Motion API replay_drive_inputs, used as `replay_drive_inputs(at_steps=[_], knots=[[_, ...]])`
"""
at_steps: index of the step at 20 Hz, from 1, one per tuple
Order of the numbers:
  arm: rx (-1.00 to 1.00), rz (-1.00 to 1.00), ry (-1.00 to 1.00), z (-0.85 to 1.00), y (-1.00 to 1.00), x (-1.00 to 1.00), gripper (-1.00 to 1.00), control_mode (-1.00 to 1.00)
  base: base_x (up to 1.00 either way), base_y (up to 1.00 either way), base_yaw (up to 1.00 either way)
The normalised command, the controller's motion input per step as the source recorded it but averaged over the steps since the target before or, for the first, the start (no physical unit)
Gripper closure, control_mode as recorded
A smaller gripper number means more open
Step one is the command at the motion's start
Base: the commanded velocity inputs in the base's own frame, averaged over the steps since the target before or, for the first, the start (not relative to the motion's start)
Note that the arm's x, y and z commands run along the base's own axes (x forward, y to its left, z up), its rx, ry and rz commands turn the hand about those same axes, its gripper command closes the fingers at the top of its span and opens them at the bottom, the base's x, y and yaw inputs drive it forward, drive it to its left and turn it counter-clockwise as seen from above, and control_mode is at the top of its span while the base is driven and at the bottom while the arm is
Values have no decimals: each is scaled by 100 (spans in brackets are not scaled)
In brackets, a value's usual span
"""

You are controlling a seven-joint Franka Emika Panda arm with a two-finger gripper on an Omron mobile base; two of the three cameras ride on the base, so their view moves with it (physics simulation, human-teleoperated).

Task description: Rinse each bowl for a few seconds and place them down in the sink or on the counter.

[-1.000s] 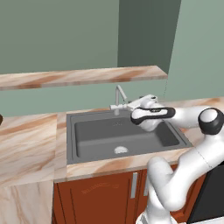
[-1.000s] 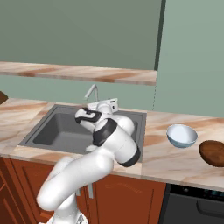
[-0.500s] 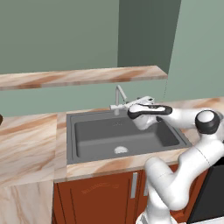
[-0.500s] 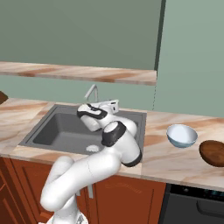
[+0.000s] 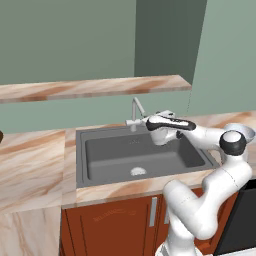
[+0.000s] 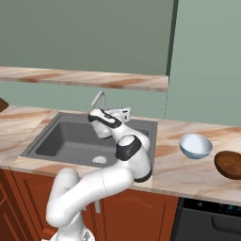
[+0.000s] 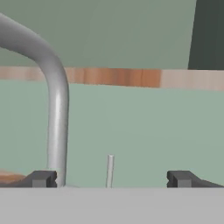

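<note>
A pale blue-grey bowl (image 6: 195, 146) stands upright on the marble counter (image 6: 174, 170) to the right of the sink; its rim (image 5: 244, 130) peeks out behind my elbow in the left base view. The dark grey sink (image 5: 115, 155) (image 6: 70, 139) holds nothing but its silver drain (image 5: 138, 171). My gripper (image 5: 156, 118) (image 6: 121, 112) (image 7: 111, 179) hovers over the basin's back edge, just right of the gooseneck faucet (image 5: 136, 109) (image 6: 98, 100) (image 7: 54, 100). It is open and holds nothing. It faces the wall, with a thin silver lever (image 7: 110, 169) straight ahead between the fingertips (image 7: 41, 178).
A dark brown rounded bowl (image 6: 229, 164) lies on the counter at the far right. A narrow marble shelf (image 5: 90, 89) (image 6: 84, 77) runs along the green wall above the faucet. Reddish-brown cabinet fronts (image 5: 115, 220) sit below the worktop. Another dark object (image 6: 2, 104) touches the left edge.
My hand has drifted left and back over the sink, closer to the faucet. The bowls have stayed where they were.
</note>
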Motion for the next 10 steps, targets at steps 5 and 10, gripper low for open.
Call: replay_drive_inputs(at_steps=[5,10], knots=[[2,0,0,-14,-6,35,-100,-100,0,0,0],[1,0,0,-14,0,35,-100,-100,0,0,0]])
